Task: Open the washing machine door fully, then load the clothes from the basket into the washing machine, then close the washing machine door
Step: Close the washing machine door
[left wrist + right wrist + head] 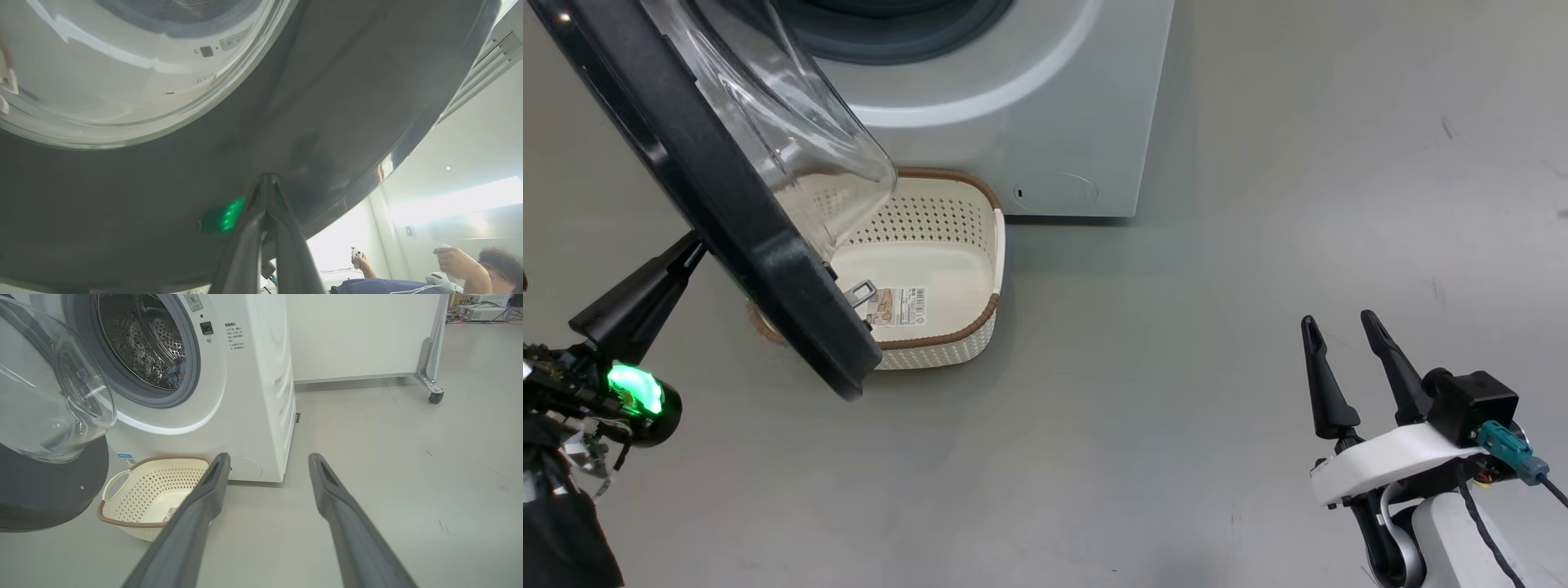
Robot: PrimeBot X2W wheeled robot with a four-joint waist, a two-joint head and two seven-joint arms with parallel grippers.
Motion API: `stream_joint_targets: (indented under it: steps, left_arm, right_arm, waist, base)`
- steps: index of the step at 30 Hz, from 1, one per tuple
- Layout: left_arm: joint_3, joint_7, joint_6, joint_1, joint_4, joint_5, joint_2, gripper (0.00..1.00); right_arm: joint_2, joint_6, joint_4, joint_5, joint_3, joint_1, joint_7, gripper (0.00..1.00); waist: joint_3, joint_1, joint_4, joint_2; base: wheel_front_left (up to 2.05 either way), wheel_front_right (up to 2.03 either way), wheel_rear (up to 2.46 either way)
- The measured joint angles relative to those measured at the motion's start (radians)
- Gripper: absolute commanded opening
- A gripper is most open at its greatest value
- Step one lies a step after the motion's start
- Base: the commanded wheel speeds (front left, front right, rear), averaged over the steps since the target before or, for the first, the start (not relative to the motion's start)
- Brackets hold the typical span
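L fingers [247, 253] closed, tips on door [347, 102]

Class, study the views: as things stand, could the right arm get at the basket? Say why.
Probably yes. The open right tool has just floor between it and the basket; the washing machine door overhangs only the basket's left side.

The washing machine door [727, 212] has a glossy black rim, smooth and mirror-like, around a clear, shiny bowl [49, 396]. The washing machine [253, 396] body is smooth white with a soft sheen. Its gasket [192, 371] is matt grey rubber and its drum [135, 343] is bright perforated steel. The basket [155, 486] is matt cream perforated plastic with a brown woven-look rim. The right gripper [1338, 318] has matt dark grey fingers [347, 522], probably plastic, and the floor [388, 457] is smooth grey
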Motion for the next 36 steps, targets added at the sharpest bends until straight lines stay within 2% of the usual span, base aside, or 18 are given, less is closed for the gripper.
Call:
stream_joint_targets:
  steps: [6, 17, 28, 36]
  left_arm:
    - [-0.036, -0.043, -0.006, 0.000, -0.003, 0.000, -0.018, 0.00]
    - [-0.063, -0.138, -0.010, -0.009, -0.011, 0.000, -0.017, 0.00]
    - [-0.100, -0.320, -0.014, -0.082, -0.002, 0.007, -0.017, 0.00]
    - [-0.099, -0.474, -0.015, -0.144, 0.006, 0.154, -0.018, 0.00]
  right_arm:
    - [0.001, 0.000, 0.007, 0.001, -0.007, 0.000, -0.003, 1.00]
    - [0.018, 0.000, 0.006, 0.001, -0.007, -0.001, -0.004, 1.00]
    - [0.025, 0.000, 0.007, 0.010, -0.012, -0.003, -0.008, 1.00]
    - [0.026, 0.000, 0.007, 0.010, -0.021, -0.009, -0.009, 1.00]
  waist:
    - [-0.004, 0.0000, -0.050, 0.0000]
    - [-0.003, 0.0000, -0.146, 0.0000]
    - [0.016, 0.0000, -0.261, 0.0000]
    - [0.046, 0.0000, -0.315, 0.0000]
  base:
    - [0.00, 0.00, 0.00]
    - [0.00, 0.00, 0.00]
    - [0.00, 0.00, 0.00]
    - [0.00, 0.00, 0.00]
